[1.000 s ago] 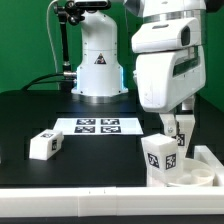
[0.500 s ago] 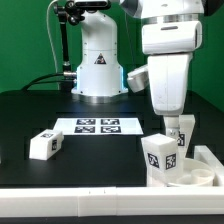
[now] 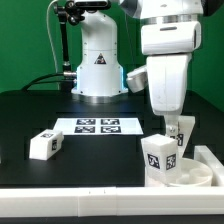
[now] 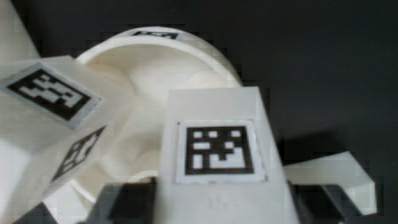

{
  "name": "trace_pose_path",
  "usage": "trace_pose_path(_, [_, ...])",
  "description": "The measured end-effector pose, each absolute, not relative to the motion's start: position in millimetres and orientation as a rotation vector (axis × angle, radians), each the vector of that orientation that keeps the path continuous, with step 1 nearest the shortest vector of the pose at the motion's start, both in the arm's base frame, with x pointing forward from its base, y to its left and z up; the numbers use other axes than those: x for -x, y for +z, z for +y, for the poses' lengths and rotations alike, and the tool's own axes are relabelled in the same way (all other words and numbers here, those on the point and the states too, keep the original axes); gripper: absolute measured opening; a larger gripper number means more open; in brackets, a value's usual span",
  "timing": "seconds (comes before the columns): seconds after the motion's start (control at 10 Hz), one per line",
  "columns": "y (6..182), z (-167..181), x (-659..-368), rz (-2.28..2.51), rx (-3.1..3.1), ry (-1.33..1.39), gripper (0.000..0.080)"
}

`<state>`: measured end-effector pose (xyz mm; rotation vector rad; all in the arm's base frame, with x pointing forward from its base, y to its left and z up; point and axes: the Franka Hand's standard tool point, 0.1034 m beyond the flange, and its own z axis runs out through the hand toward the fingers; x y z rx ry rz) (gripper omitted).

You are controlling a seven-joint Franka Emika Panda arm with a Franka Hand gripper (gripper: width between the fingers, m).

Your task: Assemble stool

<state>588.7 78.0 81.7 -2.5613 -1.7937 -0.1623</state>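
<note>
Since a second ago the arm (image 3: 168,70) has barely shifted, its gripper (image 3: 179,132) clamped on a leg (image 3: 181,140) at the seat (image 3: 190,177), beside a second leg (image 3: 158,155).

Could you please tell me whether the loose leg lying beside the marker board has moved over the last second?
No. The loose leg keeps the same spot off the marker board's corner, on the exterior view's left.

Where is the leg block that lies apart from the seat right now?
In the exterior view the leg block lies on the black table toward the view's left, just beside the marker board.
</note>
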Motion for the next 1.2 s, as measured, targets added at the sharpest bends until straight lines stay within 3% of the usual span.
trace_pose_path(0.4, [81.6, 77.9, -588.7, -1.577, 2.690, -0.161, 0.0338])
trace_pose_path(1.2, [79.6, 84.5, -587.3, -0.359, 3.035, -0.275, 0.0340])
